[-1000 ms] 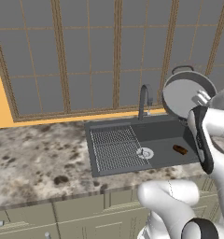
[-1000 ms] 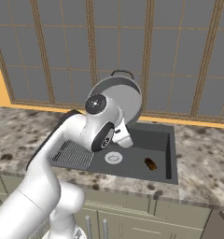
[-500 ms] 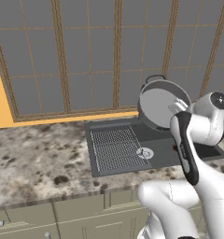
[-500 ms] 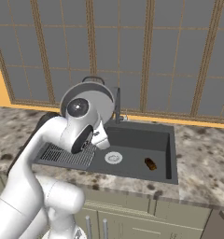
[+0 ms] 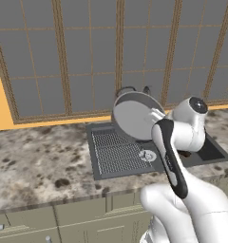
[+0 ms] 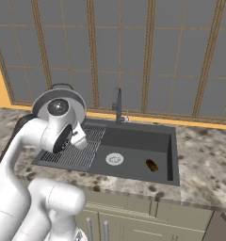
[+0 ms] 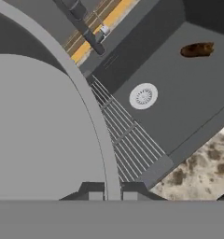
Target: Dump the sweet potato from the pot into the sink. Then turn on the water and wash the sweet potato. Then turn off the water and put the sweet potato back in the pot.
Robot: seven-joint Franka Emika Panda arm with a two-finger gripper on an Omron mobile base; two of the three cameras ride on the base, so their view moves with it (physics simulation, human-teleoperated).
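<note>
My gripper [image 7: 111, 190] is shut on the rim of the grey metal pot [image 7: 39, 126], with one finger on each side of the rim. The pot [image 5: 135, 116] hangs tipped on its side above the ribbed draining section [image 5: 118, 152], its open mouth facing the left base camera. In the right base view the pot [image 6: 75, 99] sits partly behind my arm. The sweet potato [image 6: 152, 165] lies on the floor of the dark sink [image 6: 133, 141], right of the round drain [image 6: 114, 159]. In the hand view the sweet potato [image 7: 197, 49] is at the upper right.
The dark gooseneck faucet [image 6: 117, 106] stands behind the sink, with no water running from it. Speckled stone counter [image 5: 35, 161] lies left of the sink and more counter [image 6: 204, 155] to its right. A gridded window wall [image 5: 87, 57] backs the counter.
My arm has swung the tipped pot leftward, from above the sink's right side to above the draining grid. The sweet potato has stayed where it lay.
</note>
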